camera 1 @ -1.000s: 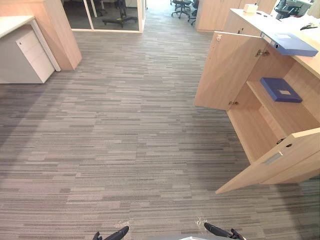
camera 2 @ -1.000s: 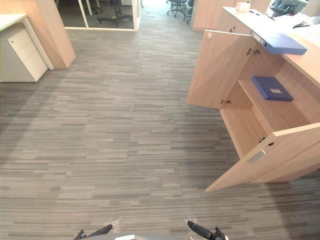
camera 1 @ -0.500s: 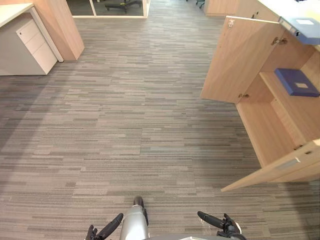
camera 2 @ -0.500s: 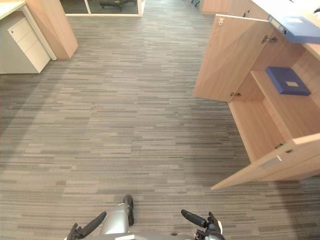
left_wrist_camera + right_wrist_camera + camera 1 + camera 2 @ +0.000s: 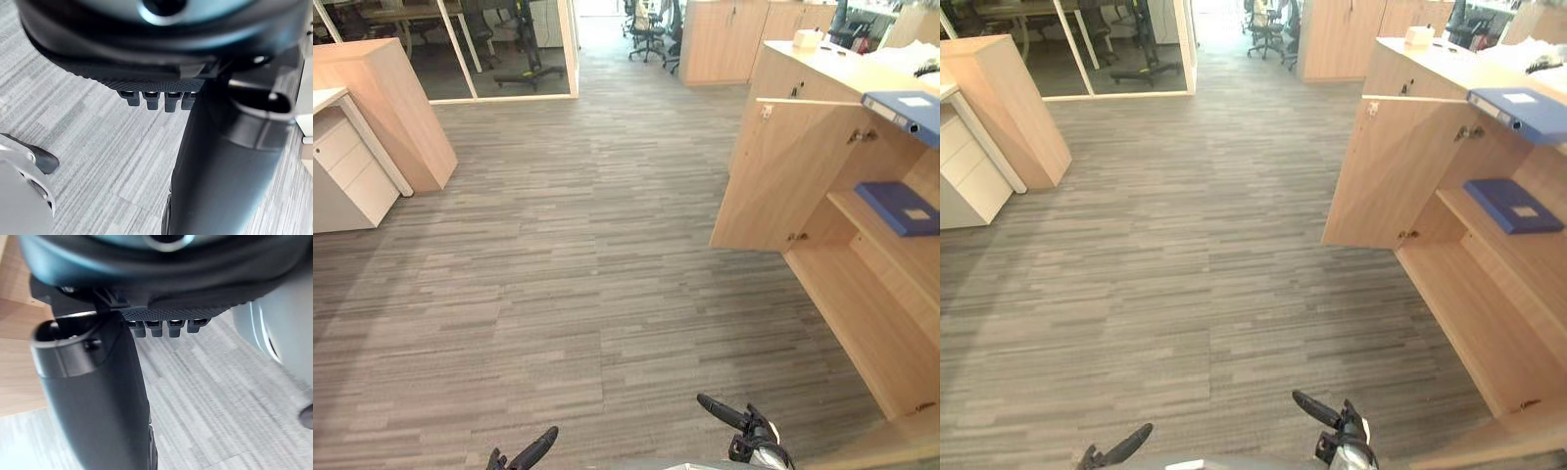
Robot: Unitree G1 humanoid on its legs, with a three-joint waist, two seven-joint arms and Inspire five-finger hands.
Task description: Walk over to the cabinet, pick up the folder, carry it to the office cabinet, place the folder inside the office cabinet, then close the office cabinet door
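The wooden cabinet (image 5: 862, 294) stands at the robot's right with its far door (image 5: 769, 171) swung out over the grey carpet (image 5: 568, 255), which leaves the inside exposed and reachable from the front. One blue folder (image 5: 901, 207) lies flat on the inner shelf (image 5: 886, 240). A second blue folder (image 5: 1518, 110) lies flat on the cabinet's top, at its front edge (either could be the one the task means; I cannot tell which). Both lie well apart from the hands, so the step in hand looks like the approach, with the pick-up not yet begun. The left hand (image 5: 533, 452) and the right hand (image 5: 741, 423) hang low at the bottom of the head views, over the carpet, which reads as a posture for walking rather than reaching. In each wrist view the fingers (image 5: 151, 99) run straight away from the palm, relaxed and set apart from the thumb (image 5: 220, 166), with carpet past them. Both hands are loosely spread, hold nothing and touch nothing.
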